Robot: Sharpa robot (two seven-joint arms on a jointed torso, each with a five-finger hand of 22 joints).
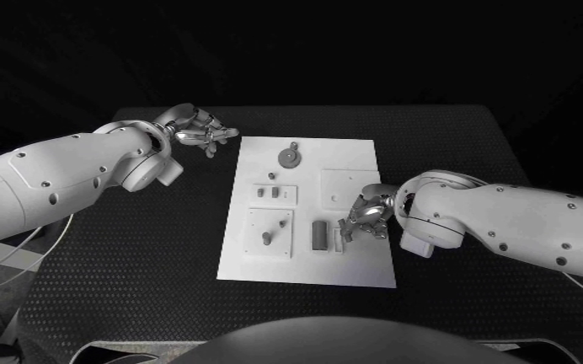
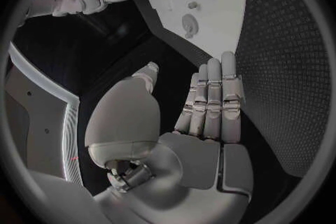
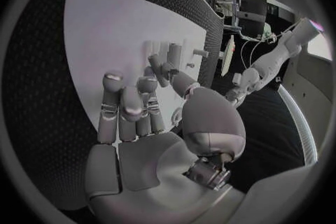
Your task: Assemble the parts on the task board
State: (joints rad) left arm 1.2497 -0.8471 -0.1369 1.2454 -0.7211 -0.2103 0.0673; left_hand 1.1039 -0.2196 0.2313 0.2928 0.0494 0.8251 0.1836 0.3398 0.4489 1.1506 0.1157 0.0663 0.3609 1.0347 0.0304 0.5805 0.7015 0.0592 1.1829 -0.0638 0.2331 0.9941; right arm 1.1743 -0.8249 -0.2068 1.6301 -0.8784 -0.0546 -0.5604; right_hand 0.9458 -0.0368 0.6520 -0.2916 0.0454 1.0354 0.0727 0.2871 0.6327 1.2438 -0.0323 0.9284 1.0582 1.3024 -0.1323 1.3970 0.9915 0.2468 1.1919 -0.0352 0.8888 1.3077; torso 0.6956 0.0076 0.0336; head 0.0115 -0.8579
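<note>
While the left hand point(image 1: 195, 131) hovers empty and spread beyond the task board's point(image 1: 352, 267) far-left corner, the right hand point(image 1: 368, 212), closed on a small grey part, hangs just right of the upright grey part point(image 1: 319, 236).

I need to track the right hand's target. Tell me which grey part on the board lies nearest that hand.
The upright oblong part near the task board's front, just beside the right hand. The round disc part lies at the far end.

left hand point(image 1: 195, 131): fingers straight, holding nothing | right hand point(image 1: 368, 212): fingers pinched, holding a small grey part
</note>
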